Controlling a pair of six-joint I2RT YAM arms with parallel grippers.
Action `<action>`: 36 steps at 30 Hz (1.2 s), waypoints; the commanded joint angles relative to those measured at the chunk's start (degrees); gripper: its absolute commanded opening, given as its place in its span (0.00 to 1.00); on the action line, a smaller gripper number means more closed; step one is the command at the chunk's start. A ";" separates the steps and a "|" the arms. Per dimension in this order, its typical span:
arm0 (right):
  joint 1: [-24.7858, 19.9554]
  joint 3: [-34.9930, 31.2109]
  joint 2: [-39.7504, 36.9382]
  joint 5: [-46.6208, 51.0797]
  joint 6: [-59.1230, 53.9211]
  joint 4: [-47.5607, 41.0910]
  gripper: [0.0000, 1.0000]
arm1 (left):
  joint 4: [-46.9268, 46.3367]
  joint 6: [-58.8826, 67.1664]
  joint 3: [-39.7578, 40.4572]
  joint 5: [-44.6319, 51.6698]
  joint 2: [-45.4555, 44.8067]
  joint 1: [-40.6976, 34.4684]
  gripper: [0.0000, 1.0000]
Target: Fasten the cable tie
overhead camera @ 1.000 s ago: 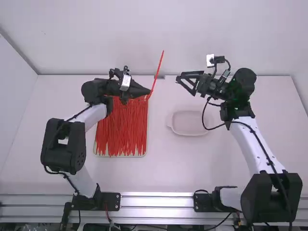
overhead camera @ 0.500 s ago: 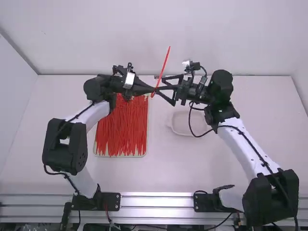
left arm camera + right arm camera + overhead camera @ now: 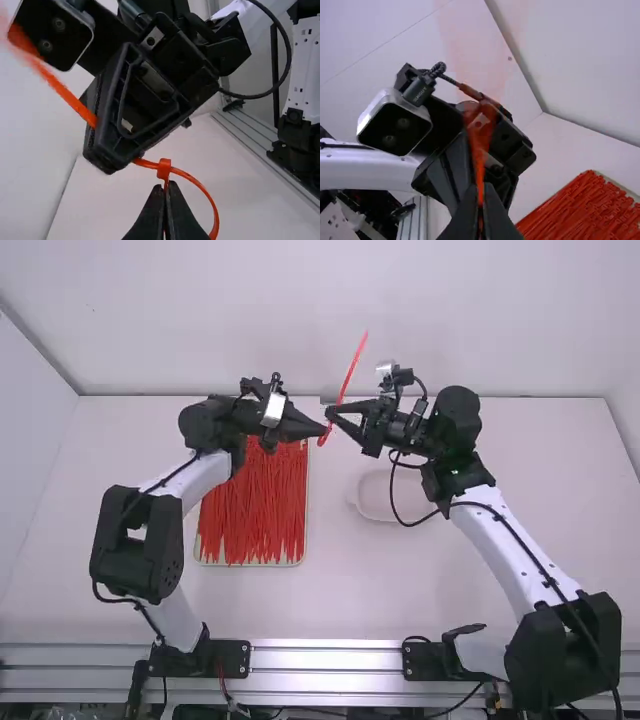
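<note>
1. The left gripper (image 3: 165,199) has its fingers pressed together on a thin red cable tie (image 3: 352,365), with a sliver of red showing between the tips.
2. The tie's small square head (image 3: 163,168) sits just beyond those fingertips, touching them.
3. From the head a closed loop (image 3: 207,197) curves out to one side of the left jaws and bends back down beside them.
4. The right gripper (image 3: 479,212) faces the left one almost tip to tip, its jaws closed on the tie's strap (image 3: 479,137) right next to the head.
5. The left wrist view shows the strap entering one black finger of the right gripper close to the head and coming out on the finger's far side.
6. Past the right jaws the free end of the strap sticks up and away, slanting above both grippers.
7. Both grippers hold the tie in the air, clear of the white table (image 3: 380,580).
8. Below and behind the left jaws, under that arm's wrist, a flat tray (image 3: 250,562) lies on the table.
9. The tray carries a thick pile of loose red ties (image 3: 255,505), laid lengthwise side by side.
10. Below the right jaws, under that arm's forearm, a shallow white dish (image 3: 372,515) rests on the table, just beside the tray and apart from it.
</note>
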 commanded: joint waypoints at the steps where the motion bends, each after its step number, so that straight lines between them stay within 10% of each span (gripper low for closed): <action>1: 0.33 1.57 -0.48 0.55 -0.31 -0.07 0.00 | 0.72 0.28 1.53 -0.11 -0.96 0.20 0.01; 7: 0.02 1.57 -0.48 0.55 -0.33 -0.09 0.00 | 0.50 0.20 1.53 -0.11 -0.96 0.15 0.02; 16: -4.94 1.57 -0.48 -2.84 -0.33 -3.56 0.00 | -4.35 -0.24 1.53 -1.33 -0.96 4.00 0.99; 26: -10.58 1.57 -0.48 -1.86 -6.97 -11.96 0.00 | -23.39 0.70 2.89 -5.25 -0.96 11.02 0.99; 36: -12.15 1.57 -0.48 9.68 -18.88 -24.04 0.00 | -64.32 17.27 8.44 -16.74 -0.96 12.85 0.99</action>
